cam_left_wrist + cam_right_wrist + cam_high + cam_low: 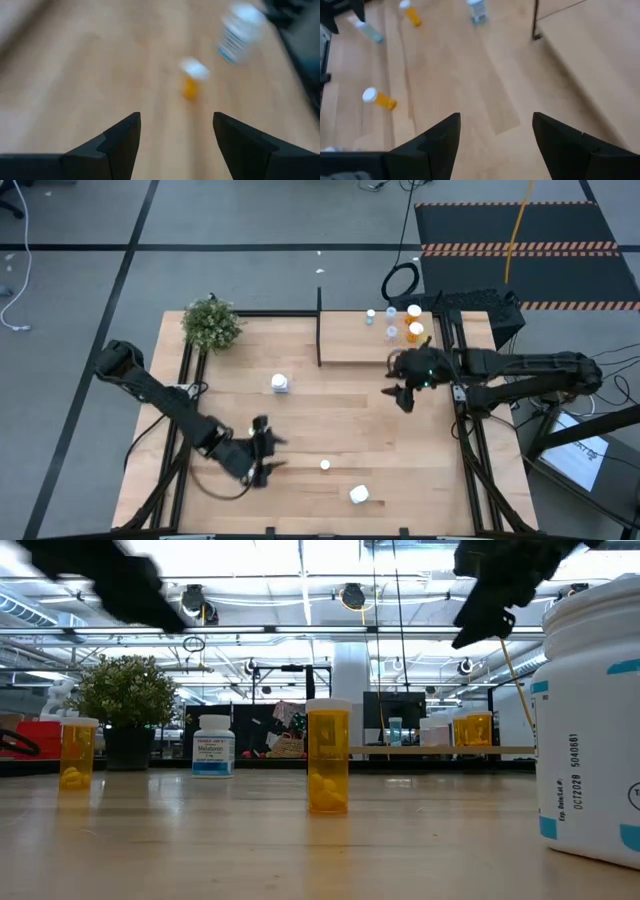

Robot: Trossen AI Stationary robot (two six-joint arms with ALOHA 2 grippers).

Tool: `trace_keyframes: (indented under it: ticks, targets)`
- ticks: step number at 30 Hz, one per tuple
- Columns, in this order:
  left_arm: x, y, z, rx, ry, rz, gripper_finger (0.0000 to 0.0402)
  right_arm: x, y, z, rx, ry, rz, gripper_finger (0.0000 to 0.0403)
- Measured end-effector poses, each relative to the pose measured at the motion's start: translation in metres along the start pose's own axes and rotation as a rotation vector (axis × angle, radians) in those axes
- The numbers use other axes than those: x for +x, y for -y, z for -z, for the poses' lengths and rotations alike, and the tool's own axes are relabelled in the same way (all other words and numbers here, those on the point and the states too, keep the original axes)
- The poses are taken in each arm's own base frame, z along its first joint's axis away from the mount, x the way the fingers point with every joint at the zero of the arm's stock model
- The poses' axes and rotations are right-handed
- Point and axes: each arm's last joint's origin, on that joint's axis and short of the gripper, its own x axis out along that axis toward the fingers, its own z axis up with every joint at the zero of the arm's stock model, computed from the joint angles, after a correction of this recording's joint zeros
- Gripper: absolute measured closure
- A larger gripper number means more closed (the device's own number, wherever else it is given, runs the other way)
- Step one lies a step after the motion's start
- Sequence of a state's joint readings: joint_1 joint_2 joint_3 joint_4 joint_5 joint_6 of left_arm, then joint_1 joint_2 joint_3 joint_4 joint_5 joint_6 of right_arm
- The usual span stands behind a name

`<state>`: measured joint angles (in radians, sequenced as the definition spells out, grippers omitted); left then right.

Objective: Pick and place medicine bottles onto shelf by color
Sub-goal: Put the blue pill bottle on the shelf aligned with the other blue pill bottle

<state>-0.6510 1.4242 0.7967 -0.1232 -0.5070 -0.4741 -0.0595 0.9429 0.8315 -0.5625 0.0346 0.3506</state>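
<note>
sorting partly done: few medicine bottles (404, 321) stood on shelf (350, 340); others waited on desk (330, 420). left hand (262, 450), right hand (404, 391) both released, empty.

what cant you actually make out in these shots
- Bottles on the shelf, high view: too small to count or sort by color reliably.
- Big white bottle, low view: cut off by the right edge, label only partly readable.
- Orange bottle, left wrist view: blurred, contents unclear.
- Left gripper, high view: dark against its arm; the left wrist view shows it open and empty.
</note>
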Motion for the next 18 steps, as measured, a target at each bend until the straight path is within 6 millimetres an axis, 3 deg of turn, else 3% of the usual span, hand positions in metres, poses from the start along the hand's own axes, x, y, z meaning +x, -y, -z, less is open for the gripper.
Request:
trace_keyframes:
  ticks: [3,8,11,18]
  targets:
    - [-0.019,0.022,0.013,0.050,-0.110,0.064,0.0156,0.006,-0.007,0.013,-0.018,-0.017,0.001,0.0161]
    - [-0.051,0.046,0.013,0.006,-0.172,0.057,0.0175,0.008,-0.013,0.017,-0.055,-0.038,-0.018,0.0161]
    - [-0.059,0.055,0.015,-0.020,-0.151,0.077,0.0180,0.007,-0.014,0.015,-0.067,-0.022,-0.026,0.0161]
    - [-0.061,0.066,0.043,-0.044,-0.237,0.014,0.0154,0.007,-0.015,0.013,-0.073,0.000,-0.036,0.0161]
